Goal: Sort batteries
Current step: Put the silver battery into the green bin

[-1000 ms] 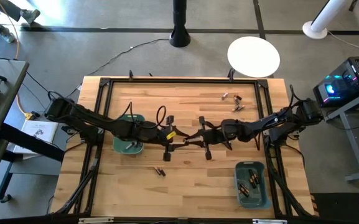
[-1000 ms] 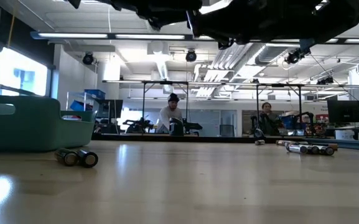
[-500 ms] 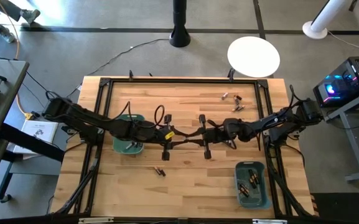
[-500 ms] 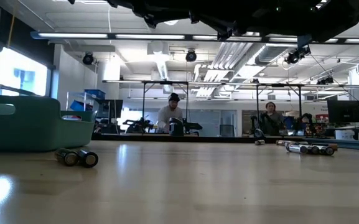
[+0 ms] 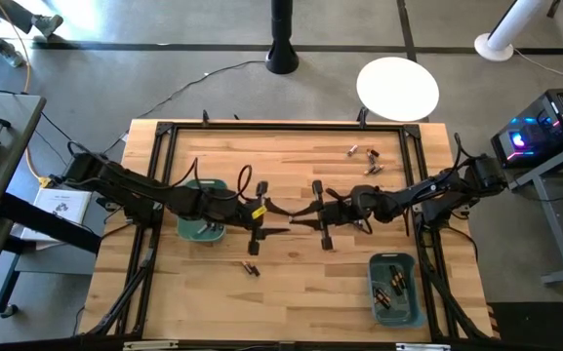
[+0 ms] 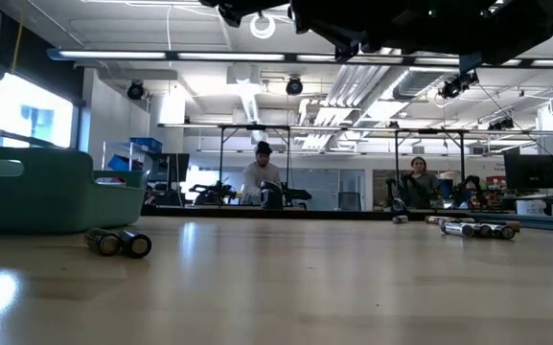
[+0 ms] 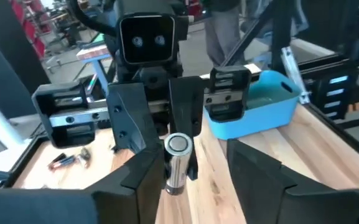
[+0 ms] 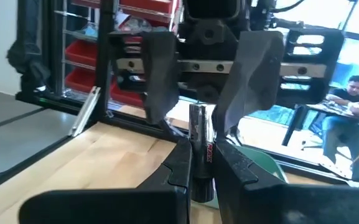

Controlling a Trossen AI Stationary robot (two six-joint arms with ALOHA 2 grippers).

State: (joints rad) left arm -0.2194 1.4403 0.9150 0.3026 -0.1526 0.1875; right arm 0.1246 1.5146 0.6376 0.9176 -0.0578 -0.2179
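Both grippers face each other above the middle of the table. My right gripper [image 5: 301, 220] is shut on a silvery battery [image 8: 199, 134] that sticks out toward my left gripper [image 5: 279, 221]. The left gripper [image 7: 195, 168] is open, its fingers [image 8: 160, 93] standing on either side of the battery's free end [image 7: 178, 144] without touching it. Two batteries [image 5: 250, 268] lie on the table near the front, and more batteries [image 5: 367, 161] lie at the far right. My right gripper pinches the silvery battery between its two fingers [image 8: 180, 167]. The fingers are level and come from the table's right, and the battery lies along them. Its free end [image 8: 198, 115] reaches out past the fingertips. The battery is lifted clear of the table.
A teal bin [image 5: 203, 222] sits under my left arm. A second teal bin [image 5: 395, 290], with several batteries in it, stands at the near right. People sit in the room beyond the table's far edge [image 6: 262, 177].
My left gripper has risen a little and drawn slightly back toward the table's left edge. My right gripper has also risen a little with the battery.
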